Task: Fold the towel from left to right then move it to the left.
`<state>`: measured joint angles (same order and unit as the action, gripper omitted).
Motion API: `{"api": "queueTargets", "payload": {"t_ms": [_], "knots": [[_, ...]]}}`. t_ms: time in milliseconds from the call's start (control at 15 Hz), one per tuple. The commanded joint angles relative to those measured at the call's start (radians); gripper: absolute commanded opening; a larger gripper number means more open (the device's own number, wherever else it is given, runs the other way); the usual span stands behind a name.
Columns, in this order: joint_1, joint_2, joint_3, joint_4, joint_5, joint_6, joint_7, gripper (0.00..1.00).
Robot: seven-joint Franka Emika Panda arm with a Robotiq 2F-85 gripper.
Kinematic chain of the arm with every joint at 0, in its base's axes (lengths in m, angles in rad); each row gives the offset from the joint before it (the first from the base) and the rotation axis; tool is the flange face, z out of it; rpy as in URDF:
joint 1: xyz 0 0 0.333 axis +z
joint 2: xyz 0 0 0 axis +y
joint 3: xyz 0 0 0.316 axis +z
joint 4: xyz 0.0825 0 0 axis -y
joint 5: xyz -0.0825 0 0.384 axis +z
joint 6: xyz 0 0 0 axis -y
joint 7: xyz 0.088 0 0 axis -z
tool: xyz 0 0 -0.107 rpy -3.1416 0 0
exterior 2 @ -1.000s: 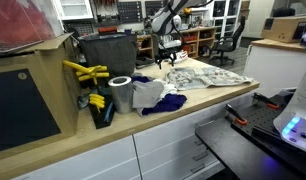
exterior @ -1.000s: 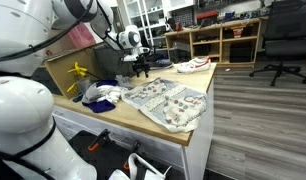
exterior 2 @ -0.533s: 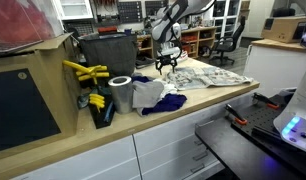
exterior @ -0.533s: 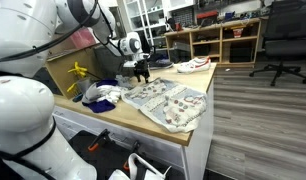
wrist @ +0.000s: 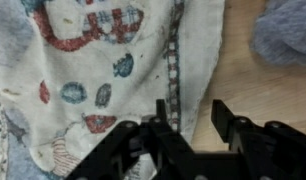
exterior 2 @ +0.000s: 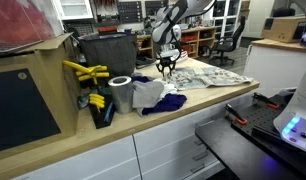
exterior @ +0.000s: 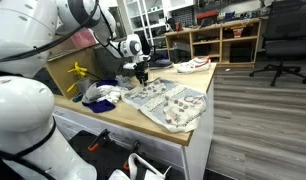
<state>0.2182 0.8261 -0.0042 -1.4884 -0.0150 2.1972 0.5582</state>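
The wooden countertop (exterior 2: 198, 98) bears the towel (exterior: 168, 105) and a cloth heap (exterior 2: 153, 95).

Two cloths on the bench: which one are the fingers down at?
The large, flat white-grey towel with red and grey prints: the fingers straddle its edge. The smaller crumpled white and blue-purple cloth heap lies off to the side, clear of them.

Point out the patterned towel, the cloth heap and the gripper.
White-grey patterned towel (exterior: 169, 103), exterior view, its middle.
White and blue cloth heap (exterior 2: 148, 93), exterior view, white part.
Black gripper (wrist: 189, 108), wrist view, between fingertips.
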Motion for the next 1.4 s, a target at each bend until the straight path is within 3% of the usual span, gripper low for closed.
{"api": "queueTargets", "payload": {"t_ms": [0,200,667,1333], "knots": [[0.012,-0.028,-0.016,-0.042,0.026,0.049,0.025,0.20],[0.014,-0.040,-0.016,-0.059,0.034,0.063,0.026,0.01],[0.004,-0.076,-0.001,-0.081,0.095,0.060,0.016,0.00],[0.025,-0.057,0.043,-0.006,0.151,0.075,0.009,0.00]]}}
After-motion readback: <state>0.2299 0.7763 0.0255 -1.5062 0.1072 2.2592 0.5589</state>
